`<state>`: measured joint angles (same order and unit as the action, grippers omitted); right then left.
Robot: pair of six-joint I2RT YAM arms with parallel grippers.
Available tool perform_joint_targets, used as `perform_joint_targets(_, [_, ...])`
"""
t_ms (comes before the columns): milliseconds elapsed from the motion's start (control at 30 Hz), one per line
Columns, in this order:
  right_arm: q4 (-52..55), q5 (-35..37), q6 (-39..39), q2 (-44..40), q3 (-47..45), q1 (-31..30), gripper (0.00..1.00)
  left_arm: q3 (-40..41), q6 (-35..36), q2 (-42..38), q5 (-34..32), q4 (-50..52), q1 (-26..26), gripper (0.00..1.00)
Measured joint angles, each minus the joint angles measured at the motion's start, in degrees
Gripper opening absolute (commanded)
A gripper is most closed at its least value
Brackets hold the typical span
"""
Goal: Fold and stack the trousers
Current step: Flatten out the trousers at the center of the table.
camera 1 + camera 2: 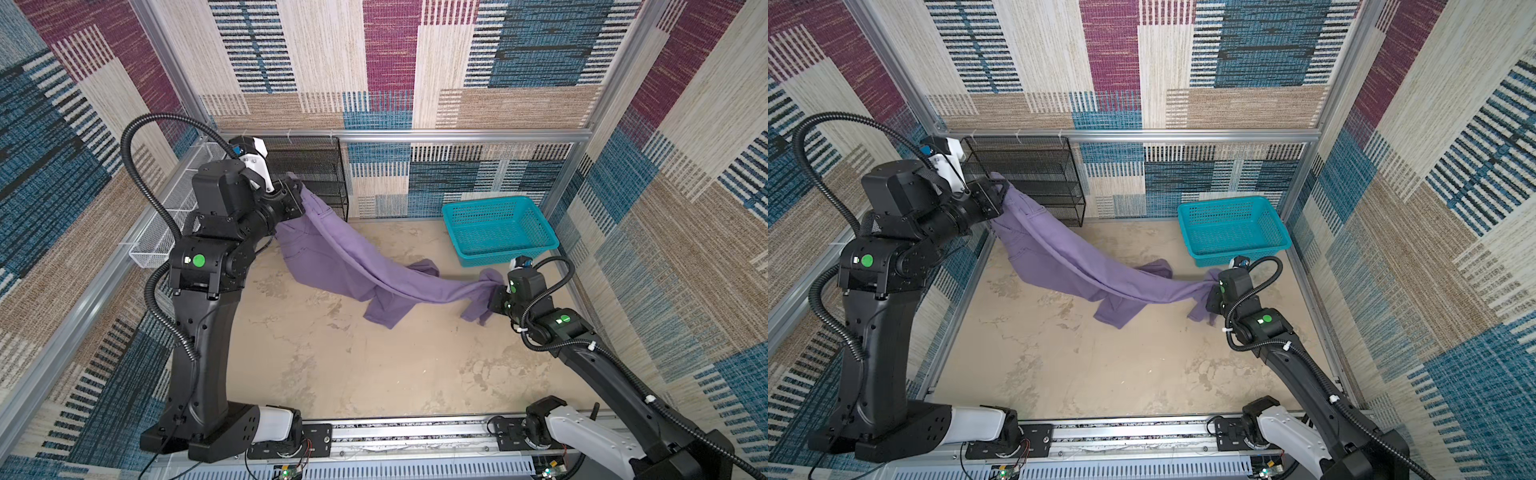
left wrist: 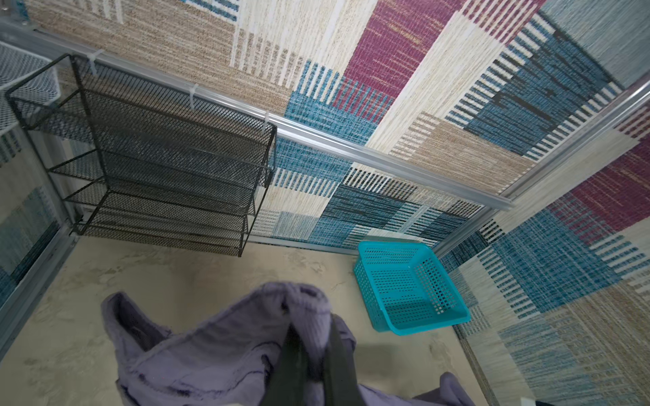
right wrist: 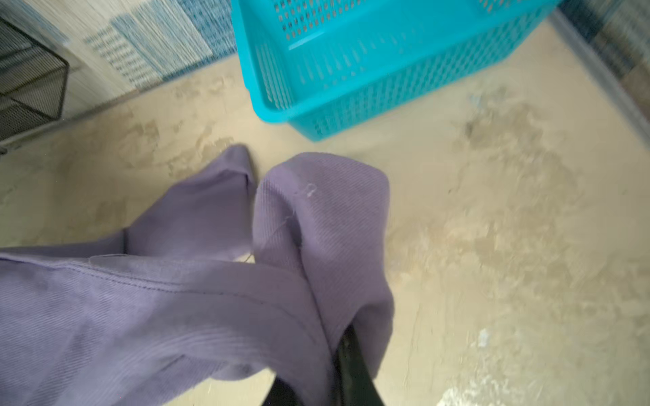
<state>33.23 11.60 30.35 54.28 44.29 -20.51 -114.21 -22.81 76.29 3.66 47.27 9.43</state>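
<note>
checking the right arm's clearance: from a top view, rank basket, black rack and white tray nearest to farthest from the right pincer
1. basket, just beyond the right pincer
2. black rack, back wall, robot's left
3. white tray, left wall

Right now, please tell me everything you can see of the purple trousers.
The trousers are soft, plain purple cloth with stitched seams, unfolded. They stretch between the left gripper, shut on the waist end up high, and the right gripper, shut on one leg end, lower, near the basket. The other leg sags crumpled onto the table.
</note>
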Motion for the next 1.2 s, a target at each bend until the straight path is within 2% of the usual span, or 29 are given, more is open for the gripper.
perform_joint_targets(267, [1.36, -1.55, 7.63, -7.96, -10.05, 0.00, 0.00, 26.93, -2.93, -17.14, -9.40, -0.96, -0.31, 0.00])
perform_joint_targets(467, [1.46, -2.16, 9.99, -8.81, -13.97, 0.00, 0.02, 38.84, -7.06, -25.09, -16.46, 1.84, -0.31, 0.00])
perform_joint_targets(667, [1.31, -2.21, 10.97, -8.35, -14.97, 0.00, 0.20, 44.70, -14.27, -28.13, -25.33, 8.48, -0.31, 0.00])
perform_joint_targets(833, [0.35, -3.91, 12.04, -9.88, -16.92, 0.00, 0.28, 53.37, -22.12, -33.51, -30.51, 11.87, -0.33, 0.00])
perform_joint_targets(867, [0.15, -4.48, 12.46, -10.12, -17.64, 0.00, 0.36, 55.43, -23.50, -34.97, -30.88, 12.15, -0.35, 0.00])
perform_joint_targets(900, [0.02, -5.09, 13.00, -10.34, -18.45, 0.00, 0.49, 57.53, -24.44, -36.48, -31.30, 12.13, -0.37, 0.00])
perform_joint_targets(967, [0.11, -6.19, 13.40, -10.84, -19.67, 0.00, 0.64, 60.94, -26.10, -39.45, -31.76, 12.15, -0.37, 0.00])
perform_joint_targets(1067, [0.72, -7.10, 13.75, -11.47, -19.69, 0.00, 0.75, 63.95, -28.28, -44.04, -32.20, 12.11, -0.37, 0.00])
perform_joint_targets(1133, [1.86, -7.08, 13.73, -11.54, -17.92, 0.00, 0.77, 64.70, -29.18, -46.80, -32.68, 12.09, -0.37, 0.08])
perform_joint_targets(1167, [2.32, -6.95, 13.70, -11.47, -16.35, 0.00, 0.78, 64.94, -29.75, -47.80, -33.09, 12.09, -0.39, 0.17])
perform_joint_targets(1200, [2.64, -6.51, 13.68, -11.34, -14.71, 0.00, 0.78, 65.09, -30.12, -48.35, -33.20, 12.13, -0.39, 0.30])
